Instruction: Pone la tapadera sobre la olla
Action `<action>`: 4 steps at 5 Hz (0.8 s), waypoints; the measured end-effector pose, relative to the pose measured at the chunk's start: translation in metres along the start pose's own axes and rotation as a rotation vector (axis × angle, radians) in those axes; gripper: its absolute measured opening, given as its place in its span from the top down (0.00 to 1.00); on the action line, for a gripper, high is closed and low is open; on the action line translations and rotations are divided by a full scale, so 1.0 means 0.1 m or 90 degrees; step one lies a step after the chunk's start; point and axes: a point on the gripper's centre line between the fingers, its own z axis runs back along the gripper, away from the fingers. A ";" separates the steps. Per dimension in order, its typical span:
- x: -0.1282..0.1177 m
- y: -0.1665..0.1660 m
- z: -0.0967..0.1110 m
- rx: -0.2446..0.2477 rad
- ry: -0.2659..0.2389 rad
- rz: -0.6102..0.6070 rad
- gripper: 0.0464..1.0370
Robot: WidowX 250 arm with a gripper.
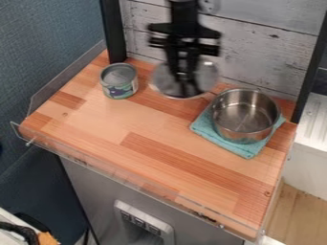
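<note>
The black gripper (184, 81) hangs at the upper middle of the camera view, in front of the white plank wall, shut on the round silver lid (205, 76). Its dark fingers cover the lid's centre, and the lid is seen over the back of the wooden surface. To the right of both, the open steel pot (245, 114) stands upright on a folded teal cloth, apart from the lid.
A grey-green can (119, 81) stands at the back left. The teal cloth (246, 150) sticks out in front of the pot. A low transparent rail (147, 187) borders the front of the wooden surface (140, 139), and black posts rise at its back corners.
</note>
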 end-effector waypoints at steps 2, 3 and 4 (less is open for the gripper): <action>0.12 -0.48 -0.28 -0.001 0.029 -0.069 0.77; 0.11 -0.63 -0.31 -0.002 0.017 -0.087 0.77; 0.10 -0.63 -0.43 -0.002 0.026 -0.090 0.77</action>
